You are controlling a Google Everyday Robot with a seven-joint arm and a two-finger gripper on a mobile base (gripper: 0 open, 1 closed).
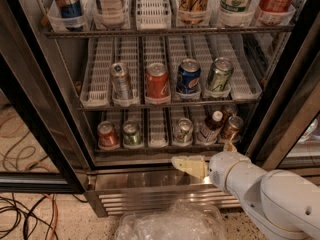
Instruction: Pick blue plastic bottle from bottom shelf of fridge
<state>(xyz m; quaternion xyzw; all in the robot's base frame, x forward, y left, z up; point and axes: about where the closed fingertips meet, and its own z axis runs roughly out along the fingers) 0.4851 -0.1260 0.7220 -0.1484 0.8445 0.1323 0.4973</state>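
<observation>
The blue plastic bottle (pixel 209 129) stands on the bottom shelf (pixel 159 147) of the fridge (pixel 55 124), in the second lane from the right. It has a white cap, dark liquid and a pale label. A brown can (pixel 231 127) stands just right of it and a silver can (pixel 183 131) just left. My gripper (pixel 190 165) is below and in front of the shelf's front rail, over the steel base, slightly left of the bottle and apart from it. It holds nothing that I can see.
A red can (pixel 106 134) and a green can (pixel 131 134) stand at the left of the bottom shelf. The middle rack holds several cans (pixel 157 82). The door frame (pixel 295 99) stands close on the right. Crumpled clear plastic (pixel 170 224) and cables (pixel 25 209) lie on the floor.
</observation>
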